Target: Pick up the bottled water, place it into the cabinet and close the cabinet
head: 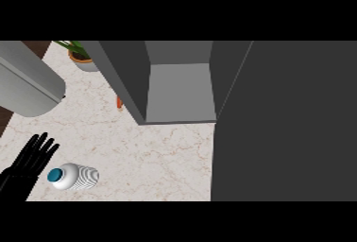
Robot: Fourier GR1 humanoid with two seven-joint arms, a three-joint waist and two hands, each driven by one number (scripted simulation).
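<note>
White ribbed plastic with a teal cap marks the bottled water, standing on the pale marbled counter in the head view, the only 1 given. It sits just beside the left hand, to the right of the fingers and a little nearer the view's lower edge than their tips; whether it touches the palm cannot be told. Those fingers are straight and spread, pointing up the view, with nothing held. The bottle's long axis runs nearly toward the camera, so it looks upright, tilted to the left, cap uppermost. The right hand does not show, so the left hand is the only 1 seen near the bottle. Up and right of the fingers, well apart from them, the grey cabinet stands open, its shelf bare, and its dark door fills the right of the view. Likely the pick-up is not yet made: the next move seems to call for the fingers to swing right and curl round the ribbed body.
</note>
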